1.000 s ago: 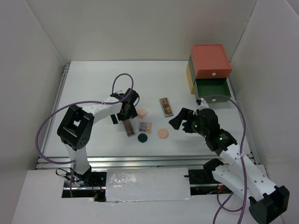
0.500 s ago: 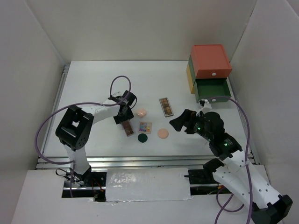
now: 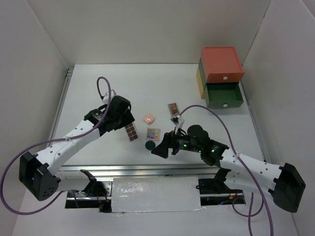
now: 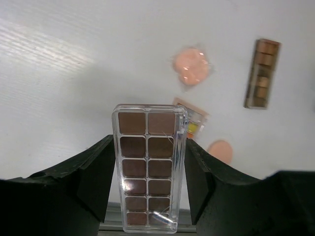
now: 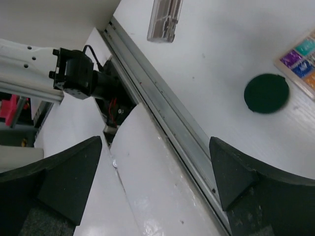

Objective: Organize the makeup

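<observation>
Since your left gripper is clamped on the long clear-cased brown eyeshadow palette, just left of the square multicolour palette, I'd say you're barely started. The pink compact, dark-green round compact and second long brown palette lie loose on the white table, none sorted. Your right gripper hangs near the dark-green one, jaws wide apart, holding nothing.

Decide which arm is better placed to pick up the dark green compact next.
Right: its open hand hovers close to the dark green compact, while the left hand is shut on a brown palette.
</observation>
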Motion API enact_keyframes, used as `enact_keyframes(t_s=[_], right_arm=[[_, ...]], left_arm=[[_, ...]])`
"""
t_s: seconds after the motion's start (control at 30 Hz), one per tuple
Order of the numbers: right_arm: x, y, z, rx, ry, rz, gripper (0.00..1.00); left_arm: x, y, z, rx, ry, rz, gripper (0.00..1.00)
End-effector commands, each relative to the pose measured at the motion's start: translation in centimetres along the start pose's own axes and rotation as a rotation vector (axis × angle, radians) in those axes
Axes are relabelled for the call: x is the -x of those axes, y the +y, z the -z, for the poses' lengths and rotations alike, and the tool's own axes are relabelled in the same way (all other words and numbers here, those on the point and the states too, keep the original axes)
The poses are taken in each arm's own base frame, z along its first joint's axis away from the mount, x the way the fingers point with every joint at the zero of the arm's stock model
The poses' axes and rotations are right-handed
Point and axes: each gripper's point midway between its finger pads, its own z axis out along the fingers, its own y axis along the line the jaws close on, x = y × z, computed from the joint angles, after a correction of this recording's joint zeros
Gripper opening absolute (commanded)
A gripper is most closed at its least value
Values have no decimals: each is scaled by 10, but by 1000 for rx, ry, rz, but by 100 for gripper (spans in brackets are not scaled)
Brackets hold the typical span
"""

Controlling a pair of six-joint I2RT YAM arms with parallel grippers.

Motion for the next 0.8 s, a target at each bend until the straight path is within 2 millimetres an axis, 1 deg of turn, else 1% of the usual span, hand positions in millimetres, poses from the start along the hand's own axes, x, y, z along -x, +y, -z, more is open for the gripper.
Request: enact_keyframes(t_s=[0.0,0.03,0.07,0.1,0.13,0.17,0.2,0.23,0.27,0.33,0.37,0.4,0.5,0.53,0.63,0.67,0.7,0.73,0.77], right_arm=[[58,39,-23,96,-194,102,96],[61,41,-27,101,-202,101,95],[68,50,-30,118,-219,106,94],[67,48,-37,108,-214,97,92],[76,52,-40,113,-249,99,90],[79,53,-42,119,-256,95,87],[80,51,-48,112,-256,91,86],[84,54,-50,117,-265,93,85],[86,54,-52,115,-267,94,81],[89,55,-57,111,-270,94,76],[89,54,-59,109,-266,87,70],[93,57,-61,113,-268,88,67],[89,60,-69,115,-234,82,57],[87,60,-71,117,-227,80,49],[81,61,-73,124,-201,63,33],[82,63,-73,131,-204,59,20],[80,62,-72,132,-200,37,0],[83,66,-69,149,-219,36,0],[79,65,-67,154,-217,32,0]], left_arm=[[-3,-17,30,-64,7,-12,0],[1,-25,37,-92,1,-7,0],[1,-30,43,-113,3,-17,0],[-4,-36,49,-141,19,-30,0],[-2,-42,56,-164,16,-35,0],[-2,-46,63,-183,10,-39,0],[-4,-51,70,-203,8,-50,0],[-5,-53,75,-219,9,-54,0],[-7,-57,80,-236,12,-62,0],[-6,-60,85,-253,8,-60,0],[-8,-61,86,-255,11,-66,0],[-8,-62,89,-264,15,-65,0],[-6,-64,91,-272,6,-63,0],[-5,-65,92,-273,2,-64,0],[-1,-67,91,-266,-13,-66,0],[2,-67,93,-262,-20,-65,0],[2,-68,92,-259,-23,-70,0],[5,-68,91,-253,-31,-71,0],[8,-71,95,-261,-39,-67,0]])
